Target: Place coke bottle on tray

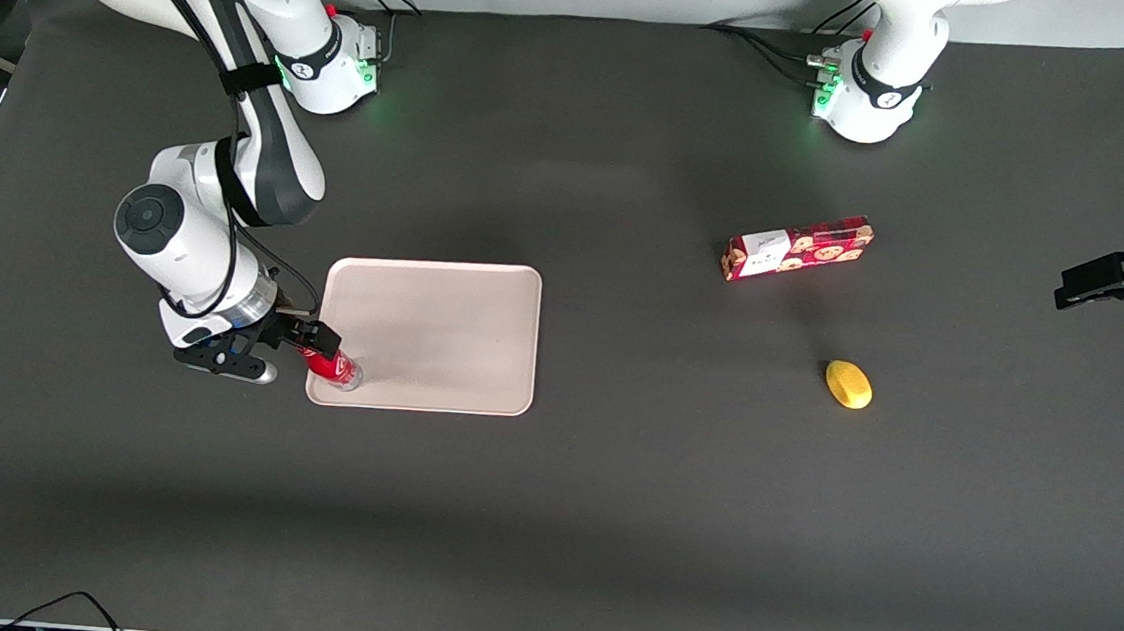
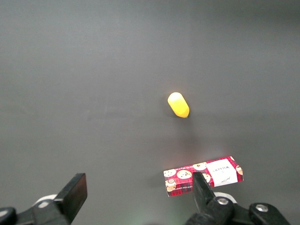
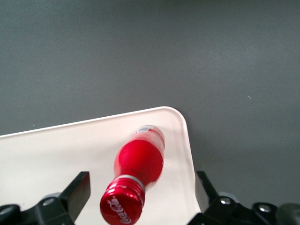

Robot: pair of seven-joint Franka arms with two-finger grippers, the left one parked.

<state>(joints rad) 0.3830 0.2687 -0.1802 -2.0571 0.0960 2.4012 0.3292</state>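
at the lower left of the front view, the gripper (image 1: 319, 342) sits over the tray (image 1: 440, 331) at its corner nearest the front camera, toward the working arm's end of the surface (image 1: 546, 515). the coke bottle (image 1: 337, 368) stands on the tray just inside that corner, leaning a little, red cap up and silvery base down on the pale tray floor, close to the rim. in the right wrist view the bottle (image 3: 136, 173) rises between the two fingers (image 3: 77, 190), and there is a visible gap on each side of it, so the jaws stand open and touch nothing. the tray's rounded corner (image 3: 180, 124) curves just past the bottle's base, with dark surface outside it. toward the parked arm's end of the surface, well apart from the tray, a red cookie box (image 1: 796, 248) lies flat in the right half of the front view, and a small yellow lemon-like object (image 1: 848, 384) lies nearer to the front camera than the box. both also show in the left wrist view, the yellow object (image 2: 178, 104) near the centre and the box (image 2: 203, 175) at the lower edge.
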